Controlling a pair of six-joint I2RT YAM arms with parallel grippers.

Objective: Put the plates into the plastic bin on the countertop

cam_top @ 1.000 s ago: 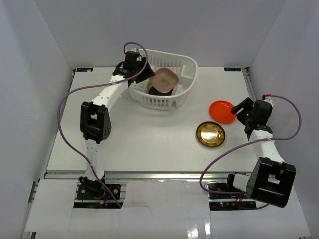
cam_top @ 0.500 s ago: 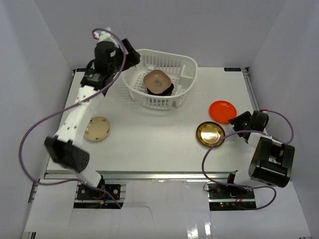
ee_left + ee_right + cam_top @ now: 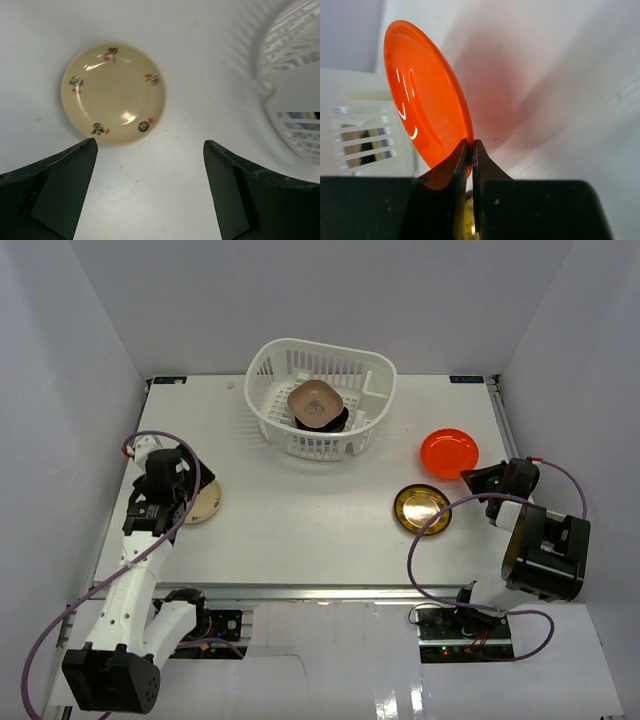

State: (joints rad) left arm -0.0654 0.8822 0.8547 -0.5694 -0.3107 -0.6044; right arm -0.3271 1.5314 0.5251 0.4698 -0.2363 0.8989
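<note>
The white plastic bin (image 3: 370,390) stands at the back of the countertop (image 3: 300,520), with a brown plate (image 3: 316,402) lying on a dark one inside it. An orange-red plate (image 3: 448,451) is held tilted off the countertop at the right; my right gripper (image 3: 471,147) is shut on its near rim (image 3: 427,100). A gold patterned plate (image 3: 420,508) lies just left of that gripper. A cream plate (image 3: 113,93) with small marks lies at the left, partly under my left arm in the top view. My left gripper (image 3: 150,170) hangs open above the countertop just short of it, nothing between its fingers.
White walls close in the countertop on three sides. The bin's lattice wall (image 3: 295,90) shows at the right edge of the left wrist view. Purple cables loop beside both arms.
My left arm swung back from the bin to the near left, over the cream plate, jaws wide. The right gripper closed on the orange-red plate's rim, and the plate shifted slightly.
</note>
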